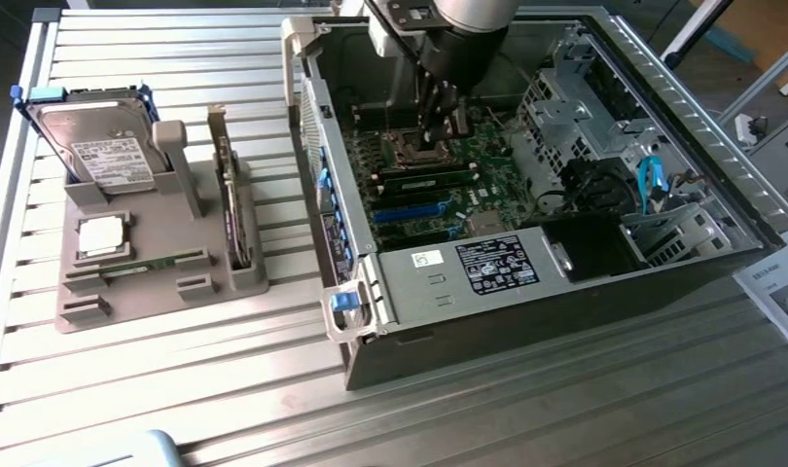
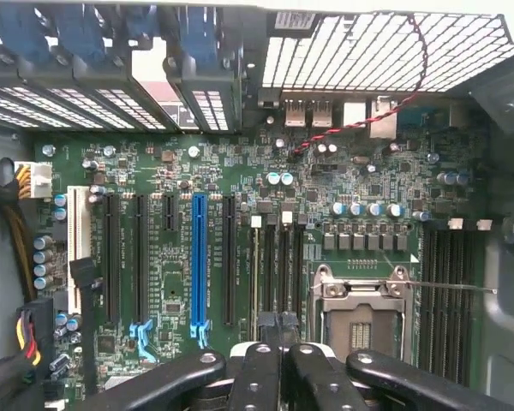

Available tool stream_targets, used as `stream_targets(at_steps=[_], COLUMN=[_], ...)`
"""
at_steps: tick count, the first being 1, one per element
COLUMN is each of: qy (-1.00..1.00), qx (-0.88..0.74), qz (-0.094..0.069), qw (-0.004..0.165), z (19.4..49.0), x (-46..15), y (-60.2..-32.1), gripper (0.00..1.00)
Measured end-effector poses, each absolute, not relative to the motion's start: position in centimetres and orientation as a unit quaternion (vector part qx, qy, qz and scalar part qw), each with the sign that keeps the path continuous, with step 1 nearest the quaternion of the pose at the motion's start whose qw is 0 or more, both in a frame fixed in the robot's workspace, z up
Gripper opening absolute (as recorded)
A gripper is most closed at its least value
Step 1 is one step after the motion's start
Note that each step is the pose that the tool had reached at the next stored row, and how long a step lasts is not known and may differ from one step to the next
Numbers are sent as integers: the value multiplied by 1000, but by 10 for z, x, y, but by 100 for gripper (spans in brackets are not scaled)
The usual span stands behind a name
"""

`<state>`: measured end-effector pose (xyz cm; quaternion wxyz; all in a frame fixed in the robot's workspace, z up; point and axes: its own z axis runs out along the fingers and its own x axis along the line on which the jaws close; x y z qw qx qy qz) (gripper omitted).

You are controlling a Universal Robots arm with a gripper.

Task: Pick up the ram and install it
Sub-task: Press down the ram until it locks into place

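Note:
A thin green ram stick (image 1: 156,264) stands on its long edge in the grey holder (image 1: 134,292) at the exterior view's left. My gripper (image 1: 443,125) hangs inside the open computer case (image 1: 368,321), far from that stick, just above the motherboard (image 2: 163,197). Its dark fingers (image 2: 257,368) are pressed together, and I see nothing between them. In the wrist view my gripper (image 2: 278,330) is over the row of narrow memory slots (image 2: 277,257) beside the processor socket (image 2: 360,317). Green strips (image 1: 427,178) sit by the socket in the exterior view; I cannot tell whether they are seated sticks.
The holder also carries a hard drive (image 1: 102,146), a square silver processor chip (image 1: 102,236) and an upright dark card (image 1: 226,195). Inside the case are a blue expansion slot (image 2: 198,257), a metal drive cage (image 1: 576,107), cables (image 1: 647,185) and a labelled power supply cover (image 1: 495,265).

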<state>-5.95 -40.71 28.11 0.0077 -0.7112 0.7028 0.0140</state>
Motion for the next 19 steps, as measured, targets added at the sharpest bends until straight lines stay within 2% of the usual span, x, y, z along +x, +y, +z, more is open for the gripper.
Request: stream_targets(at_steps=[2,8,19], qy=[703,702,702], qx=[-711,-711,-711], qz=[12,-25,-21], qw=[6,-32,-41], z=[281,280,253], x=[-60,-59,-53], y=[-407,-407,-404], gripper=[11,11,11])
